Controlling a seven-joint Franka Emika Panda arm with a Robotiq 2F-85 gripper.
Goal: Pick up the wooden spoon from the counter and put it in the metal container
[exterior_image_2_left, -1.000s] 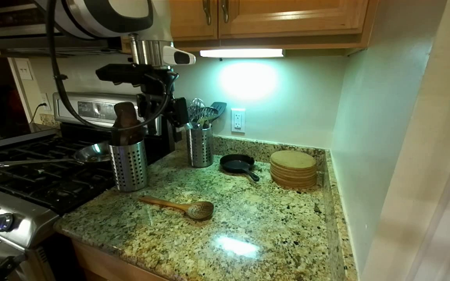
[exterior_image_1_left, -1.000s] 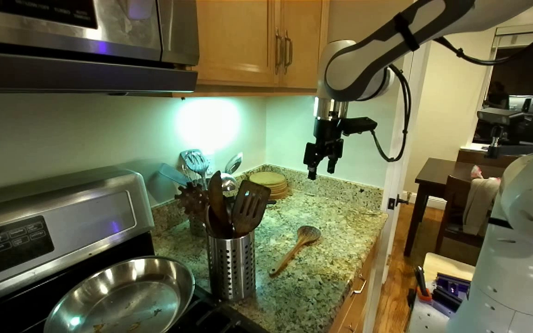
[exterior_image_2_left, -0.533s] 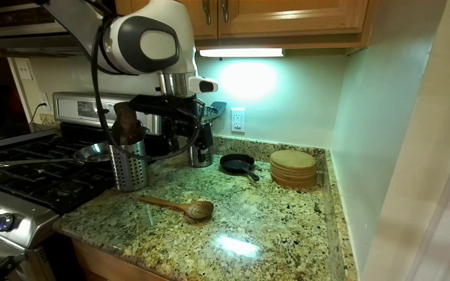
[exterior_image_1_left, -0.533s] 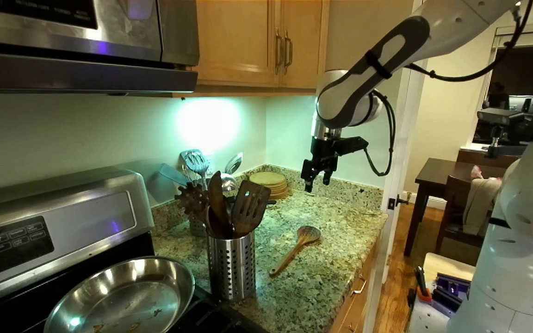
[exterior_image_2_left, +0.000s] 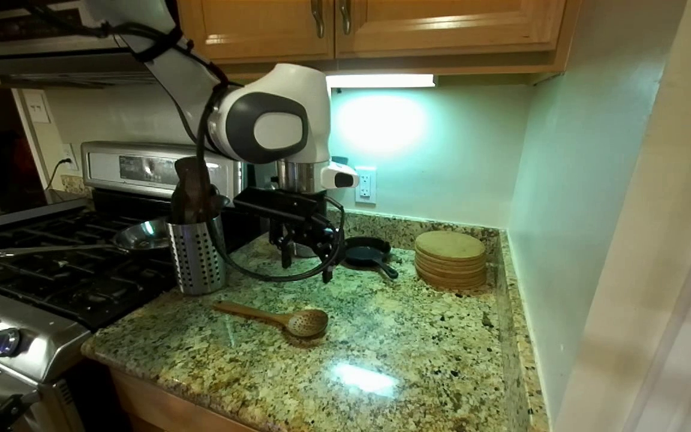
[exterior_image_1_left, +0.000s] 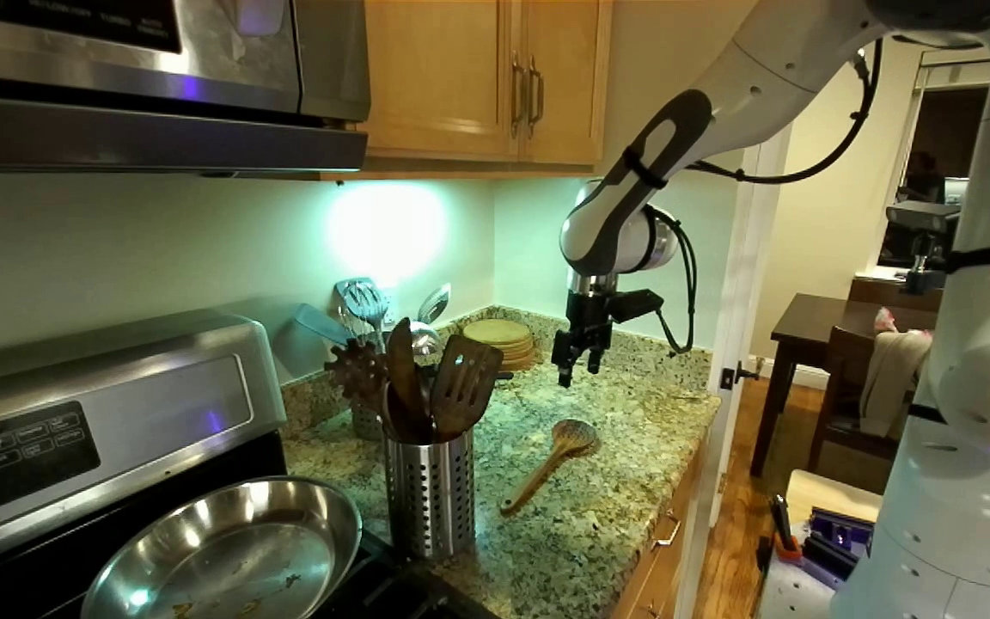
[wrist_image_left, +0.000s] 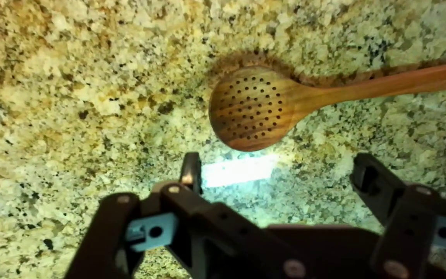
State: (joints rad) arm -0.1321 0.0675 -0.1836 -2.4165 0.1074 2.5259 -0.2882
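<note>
The wooden spoon lies on the speckled granite counter [exterior_image_2_left: 417,336]. Its round, hole-dotted bowl shows in both exterior views [exterior_image_1_left: 575,434] [exterior_image_2_left: 308,323] and in the wrist view [wrist_image_left: 250,108], where the handle runs off the right edge. The metal container, a perforated steel cylinder, stands upright near the stove with dark wooden utensils in it, in both exterior views [exterior_image_1_left: 430,499] [exterior_image_2_left: 198,258]. My gripper [exterior_image_1_left: 579,372] is open and empty above the counter, beyond the spoon's bowl in this exterior view. In the wrist view the bowl lies just above the gap between the fingertips [wrist_image_left: 277,170], not between them.
A steel pan [exterior_image_1_left: 229,550] sits on the black stovetop [exterior_image_2_left: 81,282]. A small black skillet [exterior_image_2_left: 364,251] and a stack of round boards [exterior_image_2_left: 450,261] stand at the back. A further utensil holder is partly hidden behind the arm. Cabinets [exterior_image_2_left: 441,30] hang above.
My gripper has come down steadily from high up toward the counter, moving slightly left in an exterior view. It stays open. The spoon and container have not moved.
</note>
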